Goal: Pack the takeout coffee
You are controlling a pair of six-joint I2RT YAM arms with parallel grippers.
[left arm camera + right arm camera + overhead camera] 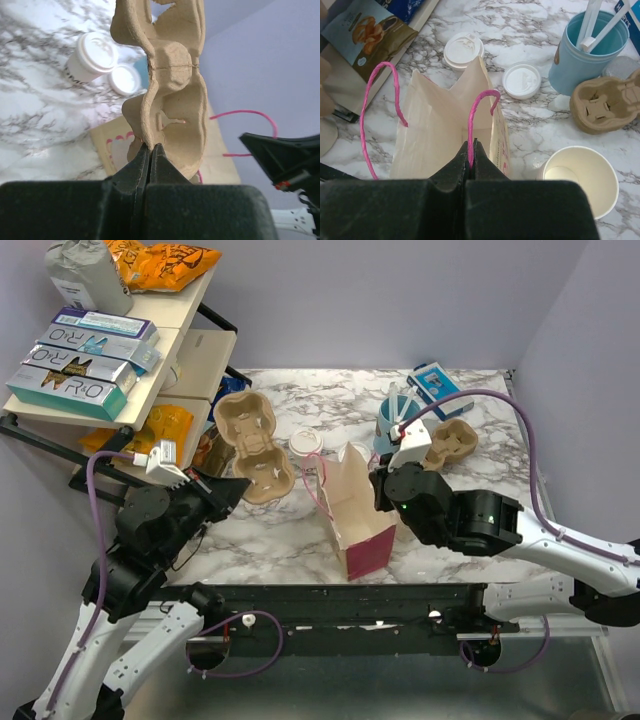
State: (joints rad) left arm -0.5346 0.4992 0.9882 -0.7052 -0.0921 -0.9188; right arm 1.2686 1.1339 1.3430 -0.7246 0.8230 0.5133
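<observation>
Left gripper (150, 148) pinching cardboard carrier (172, 100), right gripper (471, 145) pinching pink handle (470, 127) of bag (435, 125), takeout coffee (305, 443) at its 11 o'clock

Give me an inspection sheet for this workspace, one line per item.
Surface: marble table, crowded toward the back.
Job's things: coffee lidded, standing on the table beyond the bag, not packed.
Clutter: loose lid, blue mug with sticks, spare carrier, open cup.
Grippers: left gripper shut on the edge of a carrier; right gripper shut on the bag's pink handle.
Cables: purple cables loop over both arms.
Surroundings: shelf of boxes and snack bags at left; lilac walls.
</observation>
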